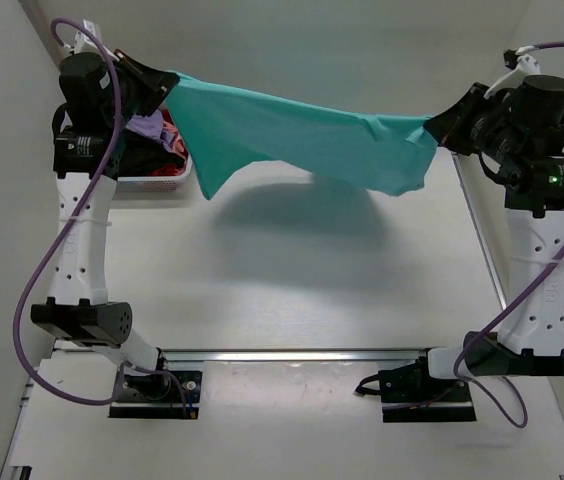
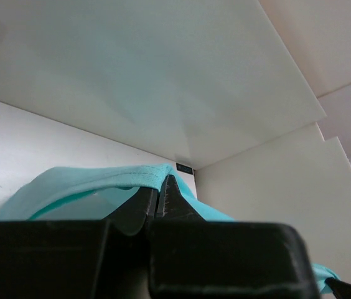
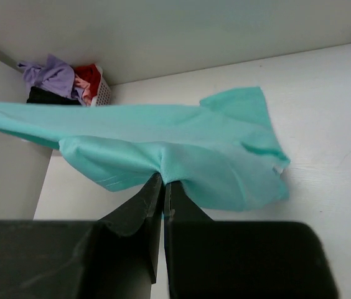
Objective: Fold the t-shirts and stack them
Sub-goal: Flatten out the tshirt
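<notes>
White tabletop (image 1: 292, 300) boxed in by pale walls (image 1: 312, 35), soft shadow (image 1: 302, 205) across its middle. Above it, clear of the surface, the teal t-shirt (image 1: 302, 135) — stretched as a sagging band across the upper part of the top view, upper left to upper right, one loose flap drooping left of centre, a wider one hanging near the right end. Pinched at its left end by the left gripper (image 1: 165, 88), fingers pressed together on a hemmed edge in the left wrist view, cloth draped over the tips. Clamped at its right end by the right gripper (image 1: 440, 124), jaws drawn narrow on a bunched fold in the right wrist view, the rest of the fabric fanning out beyond. Just below the left gripper, at the upper left of the top view, a white slotted basket (image 1: 162, 186) on the table, heaped with more shirts: lavender t-shirt (image 3: 48, 70) on top, red t-shirt (image 3: 88, 73) beside it, black t-shirt (image 3: 46, 95) underneath, a sliver of pink t-shirt (image 3: 83, 92) against the basket wall. Further out, left arm (image 1: 82, 250) and right arm (image 1: 542, 270) reaching up from bases at the bottom edge — purple cables (image 1: 24, 300) looping alongside.
</notes>
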### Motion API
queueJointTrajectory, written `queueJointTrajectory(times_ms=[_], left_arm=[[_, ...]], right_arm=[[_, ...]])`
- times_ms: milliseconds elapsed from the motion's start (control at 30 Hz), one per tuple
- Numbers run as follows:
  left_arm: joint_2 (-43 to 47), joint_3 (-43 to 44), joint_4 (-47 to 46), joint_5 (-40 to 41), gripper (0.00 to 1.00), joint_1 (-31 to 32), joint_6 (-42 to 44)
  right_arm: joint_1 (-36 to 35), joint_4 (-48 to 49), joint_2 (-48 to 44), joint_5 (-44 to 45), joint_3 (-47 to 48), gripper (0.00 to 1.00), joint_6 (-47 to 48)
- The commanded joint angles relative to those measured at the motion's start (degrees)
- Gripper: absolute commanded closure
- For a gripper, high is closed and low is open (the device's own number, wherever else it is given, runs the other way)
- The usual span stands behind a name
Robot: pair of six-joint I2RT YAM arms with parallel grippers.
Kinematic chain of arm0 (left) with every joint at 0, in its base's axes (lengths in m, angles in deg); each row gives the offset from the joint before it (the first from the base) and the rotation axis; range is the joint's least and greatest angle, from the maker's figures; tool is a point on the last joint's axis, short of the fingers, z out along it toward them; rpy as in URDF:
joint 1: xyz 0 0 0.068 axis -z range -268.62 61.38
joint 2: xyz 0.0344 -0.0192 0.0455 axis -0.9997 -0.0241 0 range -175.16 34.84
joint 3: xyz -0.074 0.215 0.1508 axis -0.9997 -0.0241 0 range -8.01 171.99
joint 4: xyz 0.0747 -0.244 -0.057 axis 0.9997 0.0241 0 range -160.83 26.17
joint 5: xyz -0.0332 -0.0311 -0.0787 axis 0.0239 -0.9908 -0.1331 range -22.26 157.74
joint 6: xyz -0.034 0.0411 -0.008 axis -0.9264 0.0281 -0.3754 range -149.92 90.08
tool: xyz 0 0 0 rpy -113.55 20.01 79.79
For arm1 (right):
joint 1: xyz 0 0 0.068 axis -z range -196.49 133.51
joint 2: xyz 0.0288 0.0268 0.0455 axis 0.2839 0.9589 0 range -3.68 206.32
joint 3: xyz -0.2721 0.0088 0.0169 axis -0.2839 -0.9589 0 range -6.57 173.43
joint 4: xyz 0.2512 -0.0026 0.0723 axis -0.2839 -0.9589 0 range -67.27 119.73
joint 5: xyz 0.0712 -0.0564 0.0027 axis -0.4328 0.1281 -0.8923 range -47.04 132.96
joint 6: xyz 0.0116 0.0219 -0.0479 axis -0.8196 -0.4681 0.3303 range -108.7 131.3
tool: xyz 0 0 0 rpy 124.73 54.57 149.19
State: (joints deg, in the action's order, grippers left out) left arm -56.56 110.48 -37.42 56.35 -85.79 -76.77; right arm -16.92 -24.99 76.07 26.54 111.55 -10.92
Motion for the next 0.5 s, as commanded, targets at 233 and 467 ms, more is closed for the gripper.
queueJointTrajectory(times_ms=[233, 467], left_arm=[[-2.02, -0.37, 4.82, 1.38, 1.00, 1.39, -0.70], [-13.08, 4.61, 5.17, -1.17, 1.00, 1.65, 0.62]], right_arm=[[3.60, -1.70, 9.09, -7.84, 5.09, 1.00, 5.77], [2.62, 1.89, 17.97, -2.30, 8.68, 1.00, 10.18]])
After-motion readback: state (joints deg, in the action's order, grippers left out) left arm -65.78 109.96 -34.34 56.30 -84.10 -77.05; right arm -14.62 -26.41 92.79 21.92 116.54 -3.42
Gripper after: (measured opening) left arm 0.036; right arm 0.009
